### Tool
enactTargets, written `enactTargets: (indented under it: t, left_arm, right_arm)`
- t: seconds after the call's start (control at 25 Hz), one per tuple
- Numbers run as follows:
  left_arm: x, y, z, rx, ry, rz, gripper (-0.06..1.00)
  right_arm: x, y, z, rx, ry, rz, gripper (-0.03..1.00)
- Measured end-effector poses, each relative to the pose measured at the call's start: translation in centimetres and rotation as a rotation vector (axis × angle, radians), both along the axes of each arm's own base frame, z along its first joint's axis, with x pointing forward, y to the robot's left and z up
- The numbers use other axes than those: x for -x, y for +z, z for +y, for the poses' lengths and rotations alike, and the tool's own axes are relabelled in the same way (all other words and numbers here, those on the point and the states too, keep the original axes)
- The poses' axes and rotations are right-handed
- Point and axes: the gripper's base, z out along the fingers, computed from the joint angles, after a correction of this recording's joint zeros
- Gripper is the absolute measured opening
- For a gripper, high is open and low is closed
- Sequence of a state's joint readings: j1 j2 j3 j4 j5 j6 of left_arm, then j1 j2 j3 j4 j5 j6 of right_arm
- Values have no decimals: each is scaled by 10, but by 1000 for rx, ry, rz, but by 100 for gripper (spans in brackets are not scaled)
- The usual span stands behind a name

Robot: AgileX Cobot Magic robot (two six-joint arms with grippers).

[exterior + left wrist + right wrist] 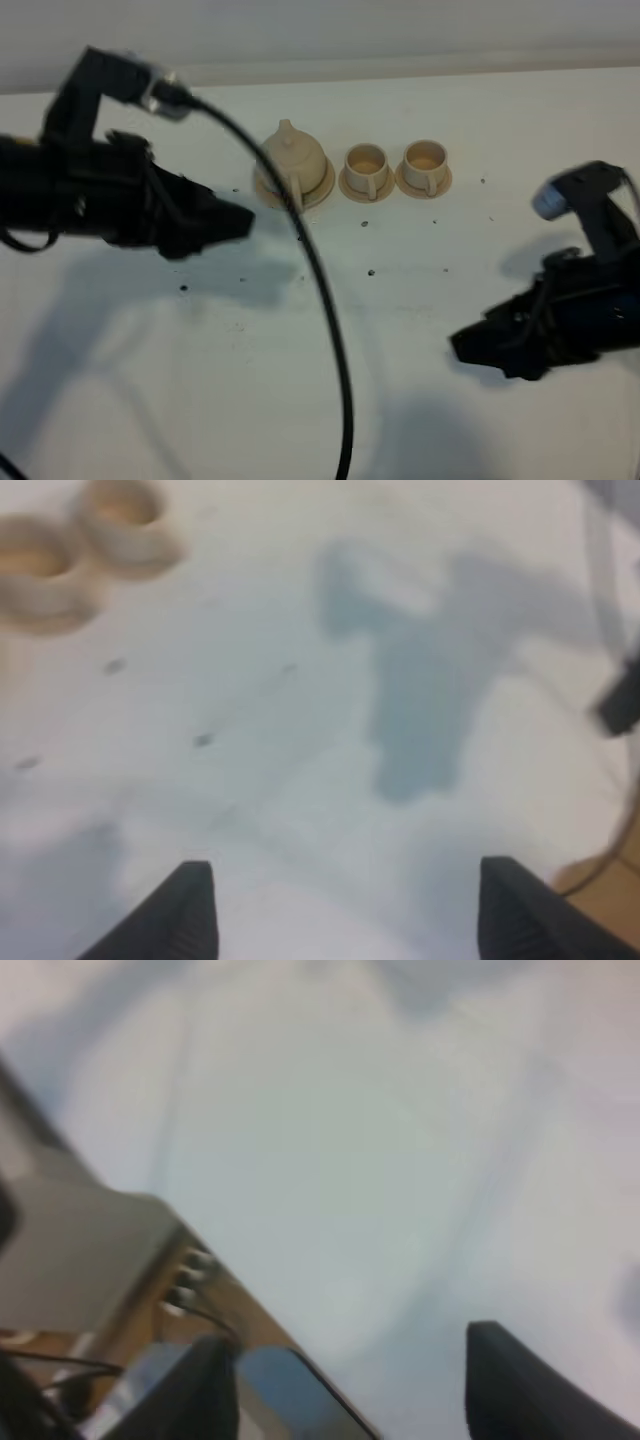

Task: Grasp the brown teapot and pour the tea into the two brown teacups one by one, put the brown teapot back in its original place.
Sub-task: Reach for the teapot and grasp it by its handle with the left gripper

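The brown teapot (293,158) stands upright on its wide saucer, the original place (322,190), at the back middle of the white table. To its right, the two brown teacups (366,168) (425,162) sit on small saucers. They appear blurred in the left wrist view as teacups (35,575) (125,525). My left gripper (237,220) hovers to the left of the teapot and a little nearer than it, apart from it. Its jaws are open and empty (345,910). My right gripper (462,345) is well above the table at the front right, open with nothing between its fingers (350,1380).
A black cable (330,330) arcs from the left arm past the teapot's front down to the table's near edge. Small dark specks (371,271) dot the white table (420,260). The right wrist view shows the table's edge (250,1290) with equipment below it.
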State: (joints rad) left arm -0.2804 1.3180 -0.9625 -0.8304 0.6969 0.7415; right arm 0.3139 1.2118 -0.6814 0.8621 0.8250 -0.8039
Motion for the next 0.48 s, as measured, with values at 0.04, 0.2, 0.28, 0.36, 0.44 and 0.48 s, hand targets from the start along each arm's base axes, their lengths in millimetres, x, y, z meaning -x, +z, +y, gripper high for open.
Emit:
enactTargets:
  t: [0.04,0.2,0.28,0.36,0.44,0.48]
  left_arm:
    - [-3,4,2,-30,24,-11,56]
    - [-13,19,8,-81,115,-40,56]
    - [-19,24,9,-81,150,-71,56]
    - [-27,26,8,-78,166,-84,56]
    - [-37,24,5,-80,169,-76,56]
    - [-41,21,4,-83,168,-68,56]
  right_arm:
    - [3,2,-5,42,-22,-1,52]
    - [17,11,-25,189,-165,12,52]
    - [26,14,-38,280,-228,15,52]
    - [37,18,-49,345,-280,7,52]
    - [52,16,-59,395,-318,9,52]
    - [61,15,-64,406,-328,4,52]
